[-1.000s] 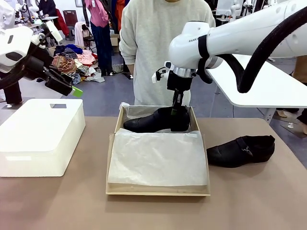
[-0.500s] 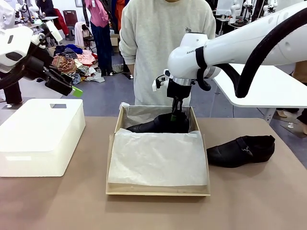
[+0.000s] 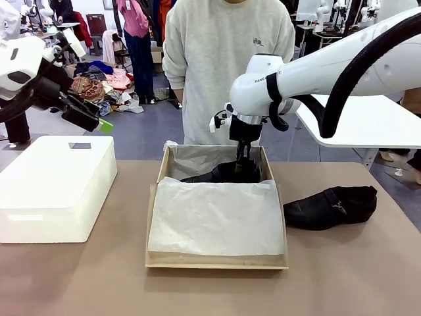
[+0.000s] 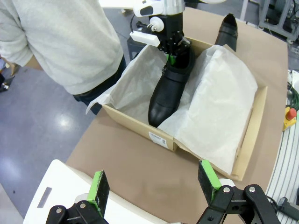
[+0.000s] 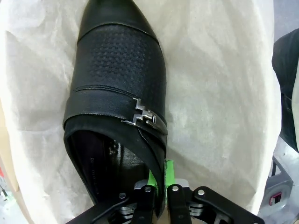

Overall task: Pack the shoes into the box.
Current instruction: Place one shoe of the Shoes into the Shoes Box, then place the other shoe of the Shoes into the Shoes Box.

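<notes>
My left end effector (image 4: 153, 181) hangs open, idle above the white block (image 3: 52, 184). In the box (image 3: 152, 224), the first shoe (image 3: 220, 175) has sunk onto the tissue (image 3: 217, 220) over the last second, with my right end effector (image 3: 241, 158) still pinching its heel collar. Release looks due. The second shoe (image 3: 329, 207) waits on the tabletop (image 3: 79, 276), right of the box.

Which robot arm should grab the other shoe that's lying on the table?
Probably the right arm. The second shoe lies right of the box, on that arm's side, where the right fingers hold the first shoe. The left fingers hang open far off above the white block.
</notes>
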Available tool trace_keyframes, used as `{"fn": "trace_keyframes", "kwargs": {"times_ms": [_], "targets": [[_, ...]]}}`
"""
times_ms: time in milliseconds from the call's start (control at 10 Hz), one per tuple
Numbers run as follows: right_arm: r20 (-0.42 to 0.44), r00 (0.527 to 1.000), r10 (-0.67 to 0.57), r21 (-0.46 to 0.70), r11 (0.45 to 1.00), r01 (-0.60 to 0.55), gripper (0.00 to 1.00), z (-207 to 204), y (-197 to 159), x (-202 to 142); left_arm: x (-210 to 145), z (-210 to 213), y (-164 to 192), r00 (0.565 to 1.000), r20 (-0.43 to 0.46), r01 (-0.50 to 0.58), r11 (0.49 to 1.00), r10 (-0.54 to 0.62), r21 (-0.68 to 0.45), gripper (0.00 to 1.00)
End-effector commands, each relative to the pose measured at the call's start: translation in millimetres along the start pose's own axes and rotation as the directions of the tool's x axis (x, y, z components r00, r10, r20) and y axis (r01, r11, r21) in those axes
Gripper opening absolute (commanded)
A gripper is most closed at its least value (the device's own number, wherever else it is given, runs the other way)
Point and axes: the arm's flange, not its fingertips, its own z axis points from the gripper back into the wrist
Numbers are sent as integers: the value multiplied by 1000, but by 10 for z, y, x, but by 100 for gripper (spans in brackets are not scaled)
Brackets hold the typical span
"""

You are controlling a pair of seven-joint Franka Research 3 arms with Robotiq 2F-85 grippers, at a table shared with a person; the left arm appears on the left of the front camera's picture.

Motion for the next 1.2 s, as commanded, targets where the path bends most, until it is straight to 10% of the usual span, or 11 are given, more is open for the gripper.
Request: {"fn": "trace_keyframes", "kwargs": {"times_ms": [0,400,1100], "targets": [[9,1000,11,-6,1000,-11,26,25,0,-13,-21,-3,4,1000,14,7,1000,-7,-12,100],[38,999,16,7,1000,-17,100,305,81,-28,-21,-3,4,1000,14,7,1000,-7,-12,100],[58,998,29,10,999,-30,100,682,224,-72,-21,-3,4,1000,14,7,1000,-7,-12,100]]}}
